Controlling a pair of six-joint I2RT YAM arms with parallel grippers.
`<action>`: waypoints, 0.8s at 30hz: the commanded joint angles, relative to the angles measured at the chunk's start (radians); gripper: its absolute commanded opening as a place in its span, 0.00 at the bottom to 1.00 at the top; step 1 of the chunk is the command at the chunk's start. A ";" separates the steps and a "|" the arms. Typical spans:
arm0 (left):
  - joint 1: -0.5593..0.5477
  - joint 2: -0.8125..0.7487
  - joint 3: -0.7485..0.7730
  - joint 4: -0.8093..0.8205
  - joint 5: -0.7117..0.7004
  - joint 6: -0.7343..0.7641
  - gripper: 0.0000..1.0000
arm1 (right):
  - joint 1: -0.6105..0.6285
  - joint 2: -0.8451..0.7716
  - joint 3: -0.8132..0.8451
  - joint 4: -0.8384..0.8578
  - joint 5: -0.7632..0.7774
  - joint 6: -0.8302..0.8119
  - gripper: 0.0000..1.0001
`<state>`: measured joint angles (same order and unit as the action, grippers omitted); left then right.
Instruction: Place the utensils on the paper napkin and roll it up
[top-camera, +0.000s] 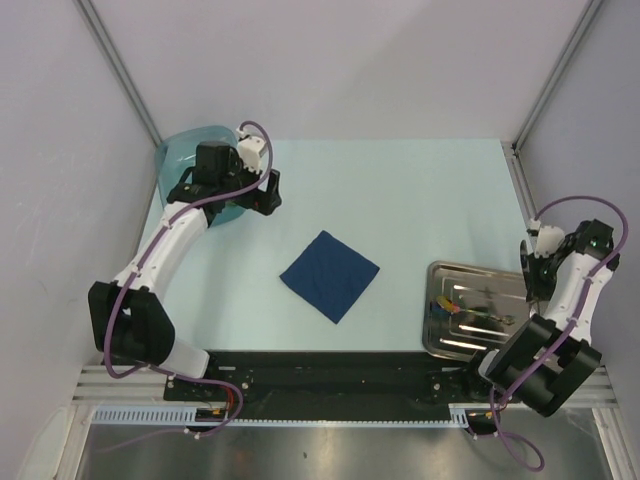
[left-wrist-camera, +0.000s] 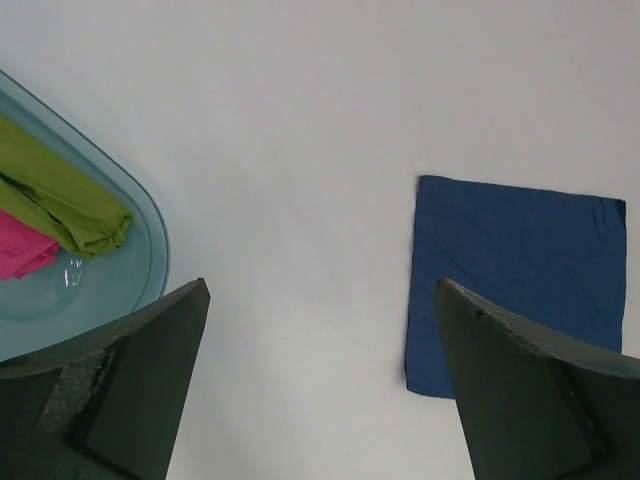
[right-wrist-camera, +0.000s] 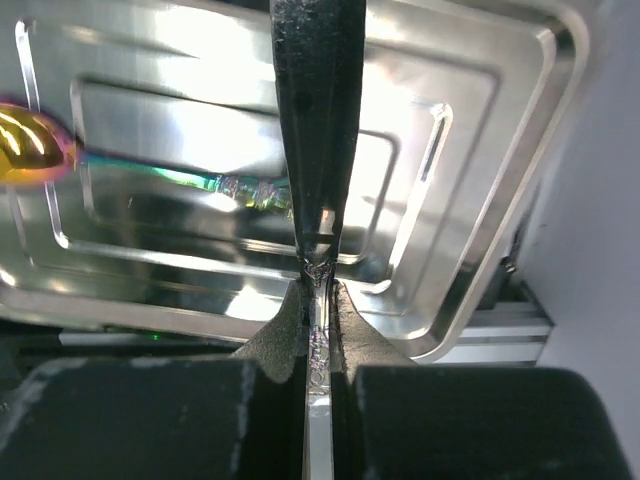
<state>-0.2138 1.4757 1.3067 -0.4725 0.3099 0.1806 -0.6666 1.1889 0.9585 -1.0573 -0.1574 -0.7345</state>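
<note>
Top view: the thin dark navy-blue square paper napkin (top-camera: 330, 275) lies flat and diamond-wise at the centre of the pale mint surface (top-camera: 400, 200). At 10 o'clock from it stands a pale teal plastic tub (top-camera: 185, 150). The left end effector (top-camera: 268, 192) hangs beside the tub's 3 o'clock rim. At 4 o'clock from the napkin, well apart, sits a shiny rectangular steel tray (top-camera: 450, 340). Utensils, small pieces with an orange-gold shine and a touch of red, lie inside it. The right end effector (top-camera: 533, 283) is over the tray's 3 o'clock edge.

Left wrist view: the left end effector (left-wrist-camera: 322, 290) has its dark fingers (left-wrist-camera: 150, 380) spread wide apart, with nothing between them but bare surface. The napkin lies at 3 o'clock, partly behind the right-hand finger. In the tub, at 9 o'clock, a lime-green folded cloth (left-wrist-camera: 60, 200) lies against a pink folded cloth (left-wrist-camera: 20, 250).

Right wrist view: the right end effector (right-wrist-camera: 318, 150) has its fingers pressed together above the tray. They hold a long shiny utensil. One utensil, with a golden bowl (right-wrist-camera: 35, 145) at 9 o'clock and an iridescent handle, lies on the tray floor and runs behind the held one.
</note>
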 joint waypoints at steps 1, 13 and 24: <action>0.019 -0.012 0.054 0.044 -0.029 -0.087 1.00 | 0.048 0.063 0.141 0.071 0.006 0.108 0.00; 0.203 -0.143 -0.099 0.246 0.070 -0.351 1.00 | 0.479 0.288 0.368 0.174 -0.005 0.474 0.00; 0.254 -0.311 -0.307 0.367 -0.011 -0.329 1.00 | 0.867 0.492 0.537 0.367 0.028 0.786 0.00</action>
<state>0.0418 1.1976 1.0245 -0.1814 0.3389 -0.1413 0.0875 1.6325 1.4300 -0.8299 -0.1425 -0.1291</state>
